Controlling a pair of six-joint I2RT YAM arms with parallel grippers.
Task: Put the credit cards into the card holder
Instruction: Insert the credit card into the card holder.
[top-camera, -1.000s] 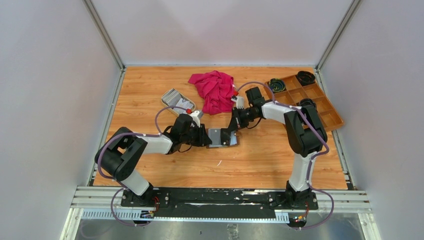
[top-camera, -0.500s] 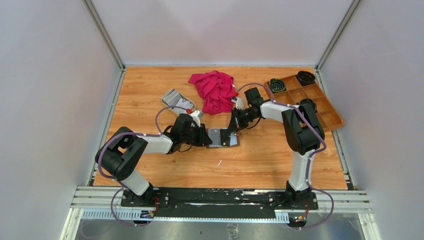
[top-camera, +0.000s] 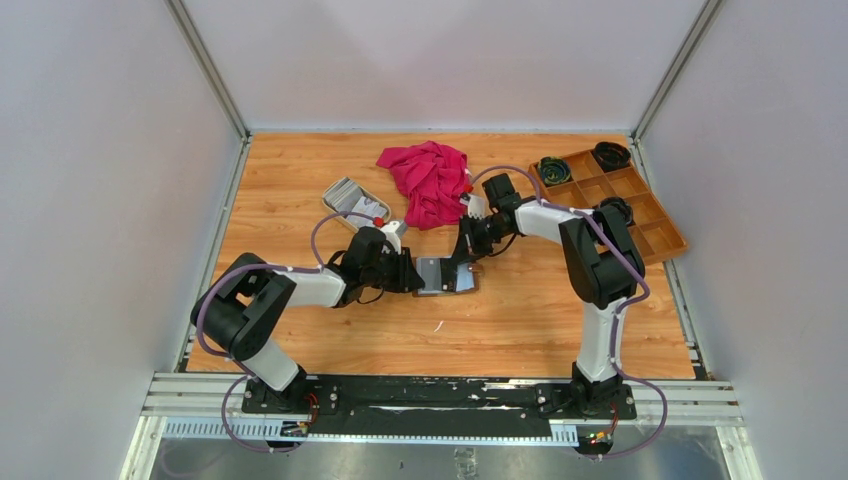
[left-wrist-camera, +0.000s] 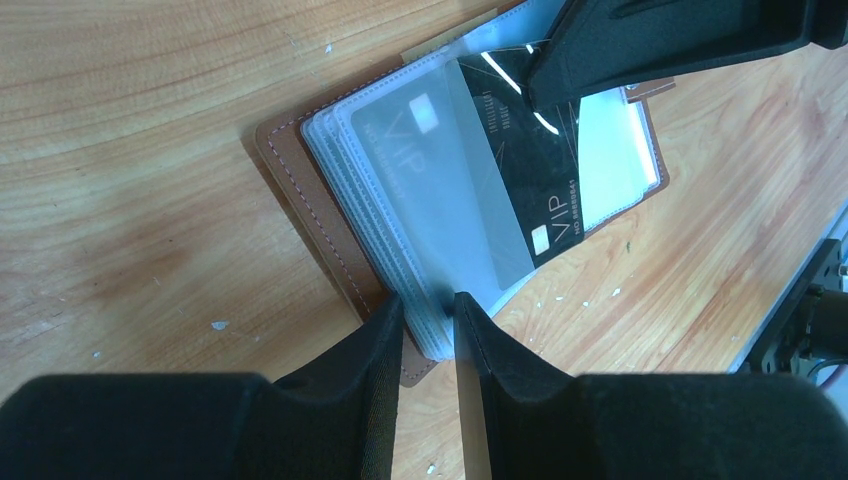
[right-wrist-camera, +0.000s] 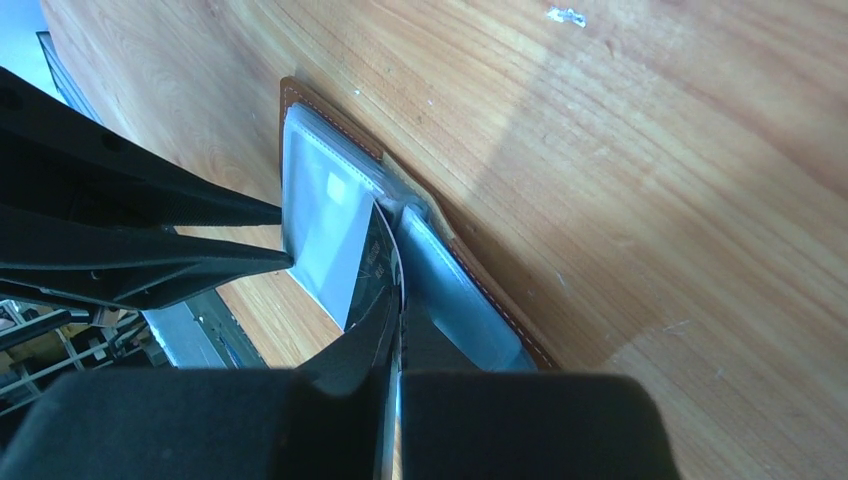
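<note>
Brown leather card holder (left-wrist-camera: 325, 215): one, lying open and flat near the middle of the wooden table (top-camera: 520, 320), between the two grippers, with its stack of clear sleeves (left-wrist-camera: 400, 250) facing up.
Cards at the holder: two. A pale grey card (left-wrist-camera: 415, 150) marked VIP sits inside a sleeve. A black card (left-wrist-camera: 525, 190), also marked VIP, lies slanted across the sleeves with one clear leaf over part of it.
Cards elsewhere: a small pile of grey cards (top-camera: 355, 205) in the one oval dish (top-camera: 329, 192), on the far left part of the table; their number cannot be told.
Left gripper (left-wrist-camera: 430, 330): clamped on the holder's near edge, the sleeve stack pinched between its fingers.
Right gripper (right-wrist-camera: 400, 320): fingers pressed together on the black card, whose thin edge shows between them in the right wrist view.
Arms: two, reaching in from opposite sides, their fingertips close over the holder.
Other things: one crumpled red cloth (top-camera: 430, 180) at the far middle; one wooden compartment tray (top-camera: 655, 235) at the far right, with two dark coiled items (top-camera: 555, 170) in its far compartments, too small to identify.
Change over the last second: the right wrist has shifted slightly to the left, and its fingertips have moved a touch along the holder. The holder, left arm, cloth, dish and tray lie as they did.
</note>
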